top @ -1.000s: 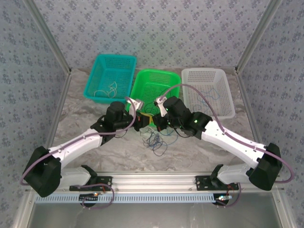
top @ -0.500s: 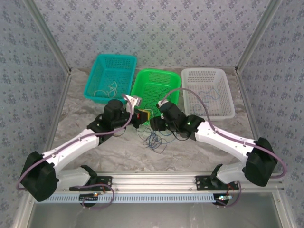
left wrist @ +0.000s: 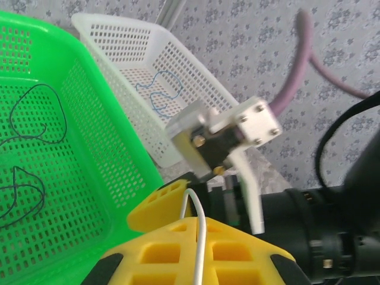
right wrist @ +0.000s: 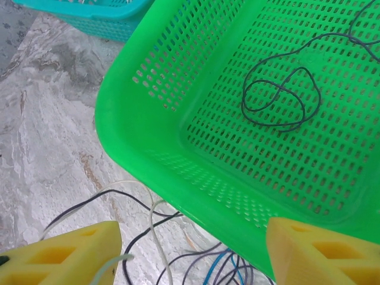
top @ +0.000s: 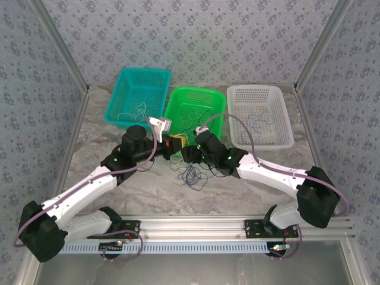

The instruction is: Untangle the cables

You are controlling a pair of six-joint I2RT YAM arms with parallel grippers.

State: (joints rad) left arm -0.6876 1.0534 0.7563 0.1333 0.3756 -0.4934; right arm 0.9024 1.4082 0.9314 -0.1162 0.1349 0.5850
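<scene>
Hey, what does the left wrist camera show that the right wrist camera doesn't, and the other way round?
Left wrist: the white basket with a blue cable in it, the right arm's wrist, and the left gripper shut on a whitish cable.
Right wrist: a corner of the teal basket, the table, the tangle of cables lying on it, and the open right gripper.
Both: the green basket with dark cables inside.
</scene>
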